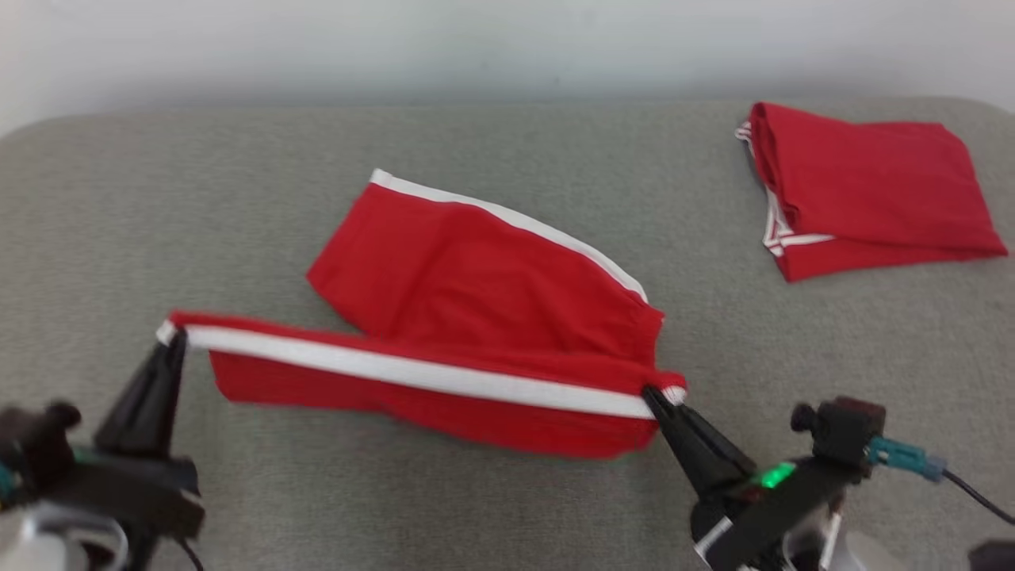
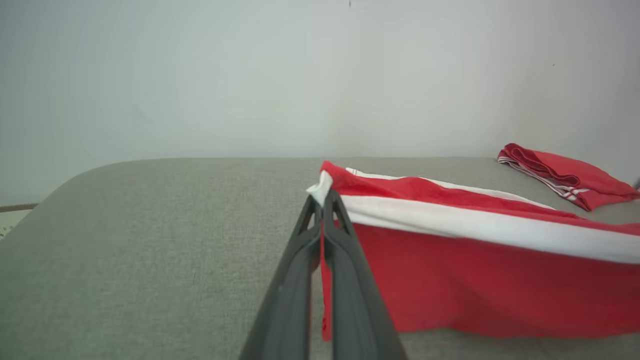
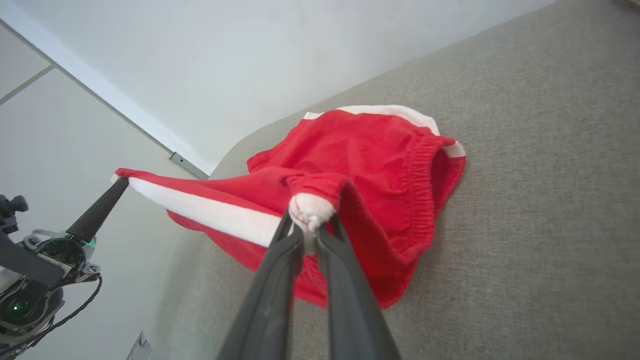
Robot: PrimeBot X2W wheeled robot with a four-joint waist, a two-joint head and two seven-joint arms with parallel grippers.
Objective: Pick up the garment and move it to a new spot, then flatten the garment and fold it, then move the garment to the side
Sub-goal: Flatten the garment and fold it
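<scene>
Judged at the flatten-and-fold step. Left jaws and right jaws are each clamped on one end of the striped edge of the shorts (image 1: 476, 285), raised taut; the rest lies mid-desk (image 1: 158, 198). Next move calls for carrying that edge across evenly.

Garment (image 1: 476, 301) left of apparently folded cloth (image 1: 864, 190).
</scene>
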